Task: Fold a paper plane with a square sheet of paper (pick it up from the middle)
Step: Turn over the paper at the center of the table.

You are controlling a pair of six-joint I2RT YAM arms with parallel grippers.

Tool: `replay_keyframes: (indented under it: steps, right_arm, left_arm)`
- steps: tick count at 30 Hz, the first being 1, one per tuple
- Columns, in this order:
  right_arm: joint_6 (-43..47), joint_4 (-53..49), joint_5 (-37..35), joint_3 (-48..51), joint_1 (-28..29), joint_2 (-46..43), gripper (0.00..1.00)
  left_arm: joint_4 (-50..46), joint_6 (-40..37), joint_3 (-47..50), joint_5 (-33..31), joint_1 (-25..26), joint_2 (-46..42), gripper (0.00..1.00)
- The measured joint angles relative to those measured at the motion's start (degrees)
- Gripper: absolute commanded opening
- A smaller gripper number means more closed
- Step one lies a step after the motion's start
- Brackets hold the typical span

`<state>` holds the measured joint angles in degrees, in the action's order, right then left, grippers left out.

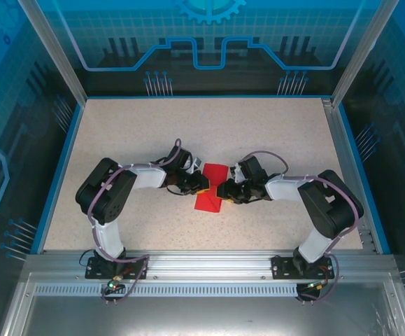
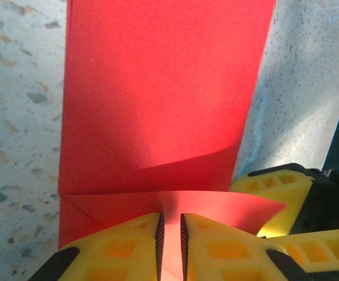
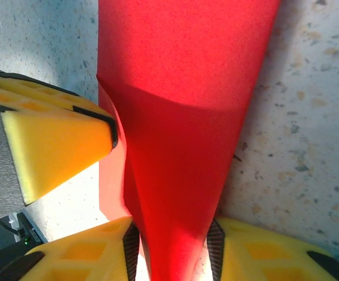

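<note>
- The table [image 1: 188, 133] is speckled and pale. All the work sits near its centre, a touch toward 6 o'clock.
- The square sheet of paper [image 1: 208, 201] lies there, red and already creased. The left wrist view shows the paper [image 2: 163, 88] with a fold line across it and a flap turned up near the fingers. I'd say the folding is mid-way, with no dart shape yet.
- The left gripper [image 1: 201, 184] comes in from 9 o'clock. Its jaws [image 2: 170, 246] are nearly pressed together, over the turned-up flap but not pinching it.
- The right gripper [image 1: 223, 190] comes in from 3 o'clock. Its jaws [image 3: 174, 252] stand either side of a raised, bulging fold of the paper [image 3: 187, 88]. I cannot tell whether they truly clamp it.
- Next, I reckon, the left should pinch and anchor while the right lays its fold flat and presses the crease, gently, or the paper may buckle.
</note>
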<state>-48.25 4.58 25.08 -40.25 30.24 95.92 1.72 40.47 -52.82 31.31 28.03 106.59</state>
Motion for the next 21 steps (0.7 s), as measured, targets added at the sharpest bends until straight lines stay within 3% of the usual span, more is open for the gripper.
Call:
replay_keyframes:
  steps: [7, 16, 21]
  right_arm:
    - [-0.7, 2.05, 0.04, 0.02, 0.59, 0.68, 0.34]
    - [0.09, 3.82, 0.04, 0.0, 0.59, 1.18, 0.14]
    - [4.24, -1.86, -0.04, -1.2, 0.48, -2.12, 0.05]
  left_arm:
    - [-0.02, 0.0, -0.09, -0.04, 0.0, 0.24, 0.18]
    - [0.04, 0.09, -0.07, -1.22, 0.0, -0.15, 0.2]
    - [-0.02, 1.09, 2.36, -6.08, 0.0, -6.97, 0.21]
